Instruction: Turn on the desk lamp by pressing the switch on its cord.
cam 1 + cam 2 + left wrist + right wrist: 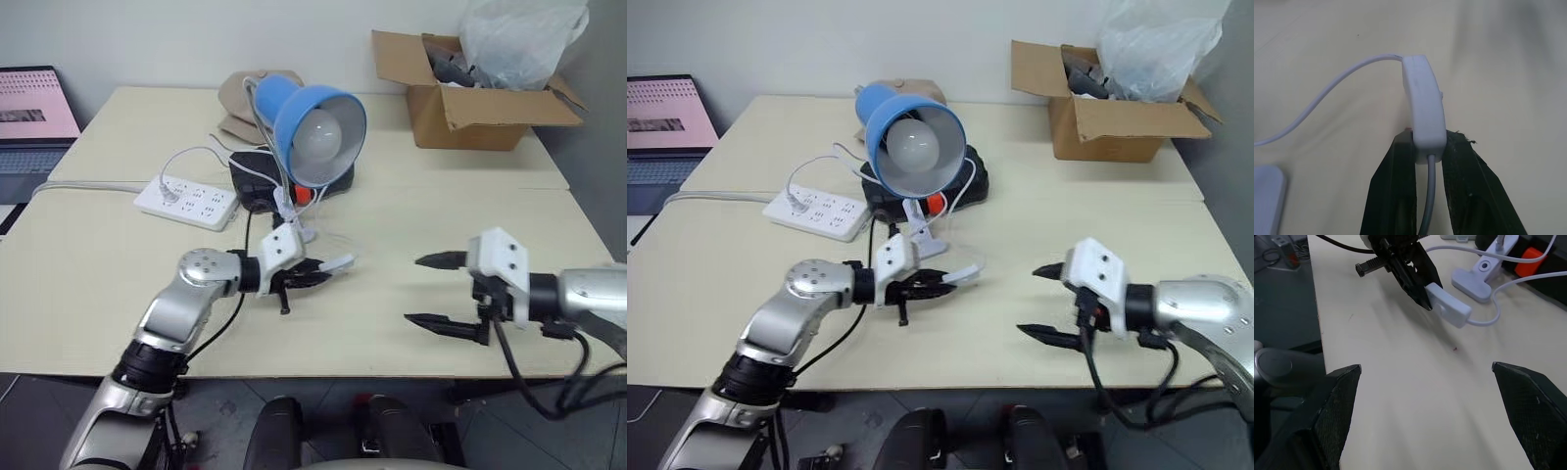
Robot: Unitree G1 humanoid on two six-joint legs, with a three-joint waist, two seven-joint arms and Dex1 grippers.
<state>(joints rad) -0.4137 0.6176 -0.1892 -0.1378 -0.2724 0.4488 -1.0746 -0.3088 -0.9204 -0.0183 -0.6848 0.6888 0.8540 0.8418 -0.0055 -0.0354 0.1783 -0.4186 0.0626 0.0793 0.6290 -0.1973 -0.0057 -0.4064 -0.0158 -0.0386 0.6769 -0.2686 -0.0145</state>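
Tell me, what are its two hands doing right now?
Left gripper shut on the switch. Right gripper open, empty, apart from it. Desk lamp unlit. Nothing between them.

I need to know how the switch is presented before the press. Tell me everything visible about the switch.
The switch is a small white oblong of smooth plastic with rounded corners, set inline on the thin white cord, which enters one end and leaves the other. The left gripper is shut on one end, its black fingers pinching both sides; the rest juts out past the fingertips. It is held above the table, in front of the lamp, pointing toward the open right gripper.
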